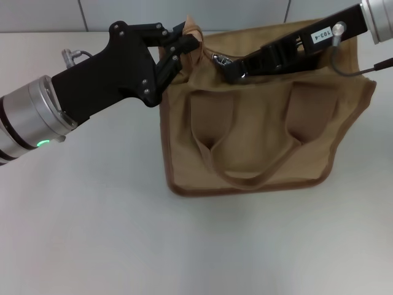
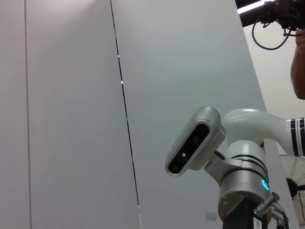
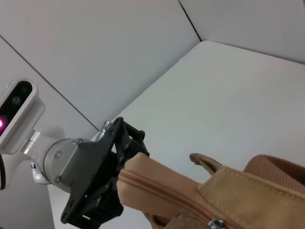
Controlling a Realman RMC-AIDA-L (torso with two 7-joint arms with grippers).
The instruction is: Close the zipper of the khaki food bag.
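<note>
The khaki food bag (image 1: 258,138) stands upright on the white table, handles toward me, zipper edge at the top. My left gripper (image 1: 186,44) is shut on the bag's top left corner, at the end of the zipper. The right wrist view shows that gripper (image 3: 123,164) pinching the corner, with the tan zipper track (image 3: 157,193) running from it. My right gripper (image 1: 231,69) reaches in from the upper right and is closed at the silver pull tab (image 1: 218,59), near the left end of the track. The tab also shows in the right wrist view (image 3: 217,222).
The white table (image 1: 92,233) spreads out in front and to the left of the bag. A grey panelled wall (image 1: 184,12) stands right behind the bag. The left wrist view shows the wall and my right wrist camera (image 2: 195,140).
</note>
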